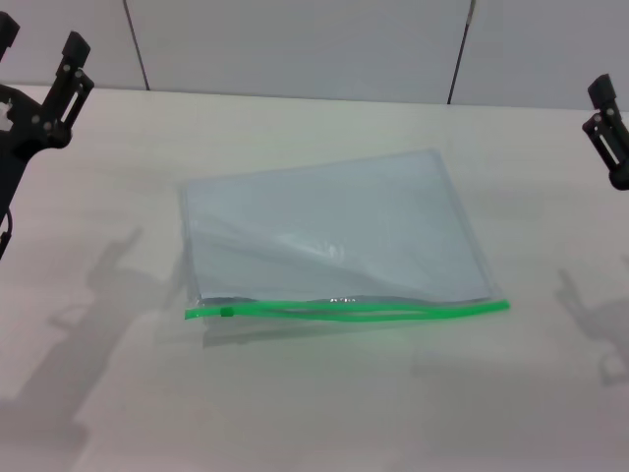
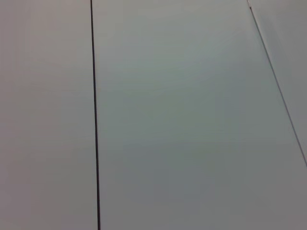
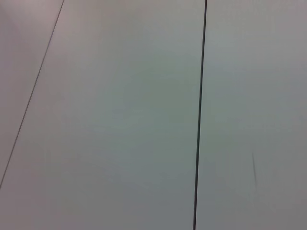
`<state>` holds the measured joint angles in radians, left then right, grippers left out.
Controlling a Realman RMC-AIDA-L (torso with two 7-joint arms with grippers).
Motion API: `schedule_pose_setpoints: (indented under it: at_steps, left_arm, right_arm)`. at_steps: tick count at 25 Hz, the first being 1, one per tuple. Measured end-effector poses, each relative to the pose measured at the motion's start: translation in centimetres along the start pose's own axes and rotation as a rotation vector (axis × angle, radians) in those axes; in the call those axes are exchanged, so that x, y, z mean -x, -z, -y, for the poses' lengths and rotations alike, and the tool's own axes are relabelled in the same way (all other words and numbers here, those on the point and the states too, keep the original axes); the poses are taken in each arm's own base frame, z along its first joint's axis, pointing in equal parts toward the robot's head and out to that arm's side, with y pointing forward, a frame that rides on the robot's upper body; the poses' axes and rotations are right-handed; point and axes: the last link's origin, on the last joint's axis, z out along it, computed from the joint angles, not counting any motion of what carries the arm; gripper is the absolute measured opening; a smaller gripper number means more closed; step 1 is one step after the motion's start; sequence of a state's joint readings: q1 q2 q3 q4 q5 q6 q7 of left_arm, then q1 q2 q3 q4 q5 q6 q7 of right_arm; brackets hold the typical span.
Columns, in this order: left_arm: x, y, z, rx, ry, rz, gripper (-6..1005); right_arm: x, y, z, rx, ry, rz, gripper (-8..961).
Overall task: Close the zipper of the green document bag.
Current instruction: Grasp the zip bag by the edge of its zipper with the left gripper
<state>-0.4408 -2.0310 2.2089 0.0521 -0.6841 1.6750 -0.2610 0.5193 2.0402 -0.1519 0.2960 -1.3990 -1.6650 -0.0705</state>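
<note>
The green document bag [image 1: 334,231] lies flat in the middle of the table, a translucent pale blue-grey pouch. Its bright green zipper [image 1: 393,311] runs along the edge nearest me. The dark green slider [image 1: 227,313] sits close to the strip's left end, and to its right the two green strips part slightly. My left gripper [image 1: 39,44] hangs raised at the far left, open, well away from the bag. At the far right edge my right gripper [image 1: 611,133] is also raised, only partly in view. Neither wrist view shows the bag.
The pale table [image 1: 314,413] has bare surface all round the bag. Behind it stand grey wall panels [image 1: 295,39] with dark seams; both wrist views show only these panels [image 2: 192,120] [image 3: 120,120].
</note>
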Motion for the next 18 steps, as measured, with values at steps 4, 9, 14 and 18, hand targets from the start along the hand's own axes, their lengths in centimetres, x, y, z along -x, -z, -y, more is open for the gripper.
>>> schedule_pose_setpoints:
  at_steps: [4,9,14,18]
  left_arm:
    - [0.0,0.0,0.0,0.0,0.0,0.001,744]
    - [0.2,0.0,0.0,-0.003,0.0,0.012,745]
    - [0.7,0.1,-0.5,0.047,-0.006,0.05,745]
    - [1.6,1.0,-1.8,0.206,-0.083,0.133,746]
  right_arm:
    - [0.0,0.0,0.0,0.0,0.0,0.0,865]
    - [0.0,0.0,0.0,0.001,0.001,-0.001,865]
    - [-0.1,0.0,0.0,0.001,0.002,-0.003,864]
    - [-0.1,0.0,0.0,0.001,0.002,-0.01,864]
